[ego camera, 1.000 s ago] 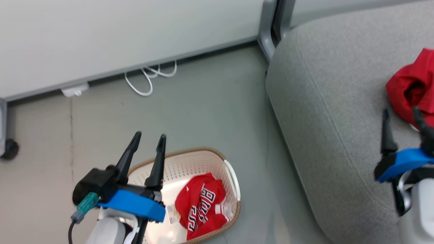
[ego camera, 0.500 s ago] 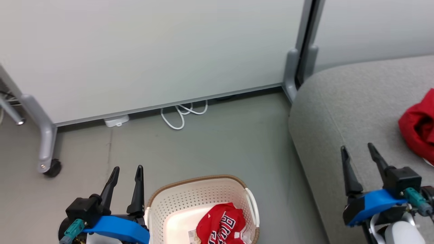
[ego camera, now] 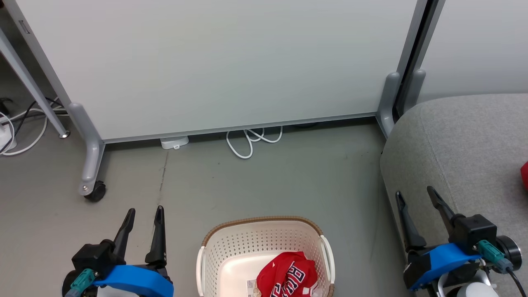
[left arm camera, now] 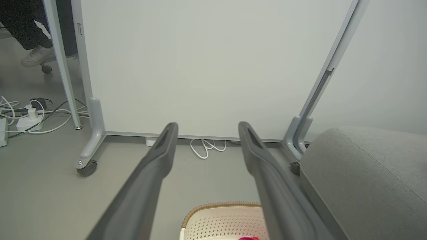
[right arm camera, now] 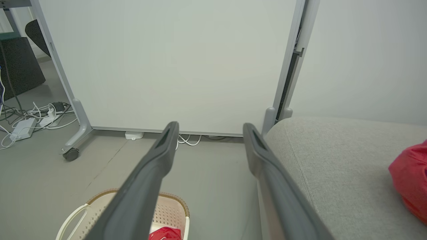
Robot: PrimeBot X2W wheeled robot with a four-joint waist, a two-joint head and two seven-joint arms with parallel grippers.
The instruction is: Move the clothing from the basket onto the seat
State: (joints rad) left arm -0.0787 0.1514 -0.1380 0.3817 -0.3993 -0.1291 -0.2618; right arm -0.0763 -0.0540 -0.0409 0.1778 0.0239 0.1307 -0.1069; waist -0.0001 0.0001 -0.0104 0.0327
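The left claw [ego camera: 145, 209] stands wide and empty over the bare floor [ego camera: 288, 173]. The basket [ego camera: 264, 220] sits just to this claw's right and apart from it. A second ago the claw reached across the basket's left rim. The whole head picture has swung since then, so much of that shift comes from the camera.

The lettered red garment [ego camera: 288, 274] lies crumpled in the basket toward its right wall, below and to the right of the left claw and well to the left of the right claw. Nothing touches it.

The right claw [ego camera: 414, 192] is also spread wide and holds nothing. It hangs over the left edge of the seat [ego camera: 466, 140]. The second red garment [right arm camera: 410, 180] rests on the seat well off to this claw's right. A second ago the claw's tips were right against that cloth.

By my reading, one piece has been delivered and let go, which is half the job. The second piece is still to be fetched, and both claws are free to go for it.
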